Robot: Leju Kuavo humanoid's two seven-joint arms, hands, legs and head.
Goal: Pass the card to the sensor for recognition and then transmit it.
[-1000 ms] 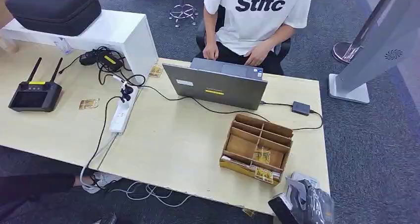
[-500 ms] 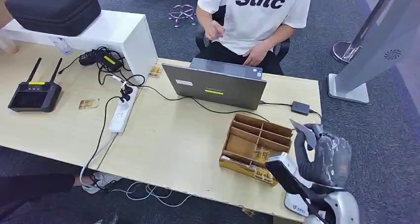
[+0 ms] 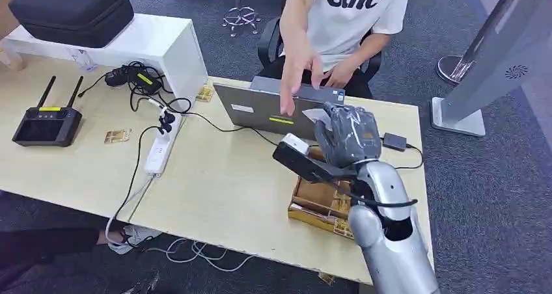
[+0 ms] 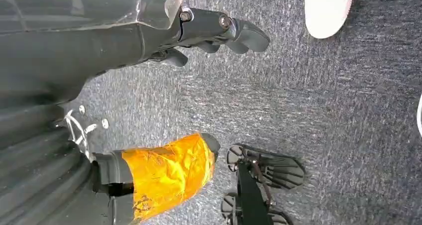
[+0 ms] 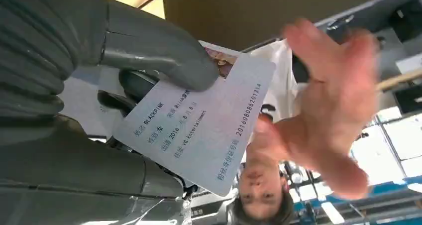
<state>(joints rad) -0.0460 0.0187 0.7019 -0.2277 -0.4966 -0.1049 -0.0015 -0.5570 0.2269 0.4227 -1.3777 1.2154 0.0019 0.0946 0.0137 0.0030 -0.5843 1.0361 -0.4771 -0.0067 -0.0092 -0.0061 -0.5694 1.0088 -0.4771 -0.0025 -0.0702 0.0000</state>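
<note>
Smooth, faintly glossy plastic card (image 5: 199,130); matt pale wood-look counter (image 3: 221,190); brown cardboard organizer (image 3: 319,200); rough grey carpet floor (image 3: 495,196); brushed silver laptop (image 3: 260,112).

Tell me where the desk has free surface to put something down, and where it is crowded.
Free: the desk between power strip, laptop and wooden organizer. Crowded: around the right hand holding the card, where a person's hand reaches in.
</note>
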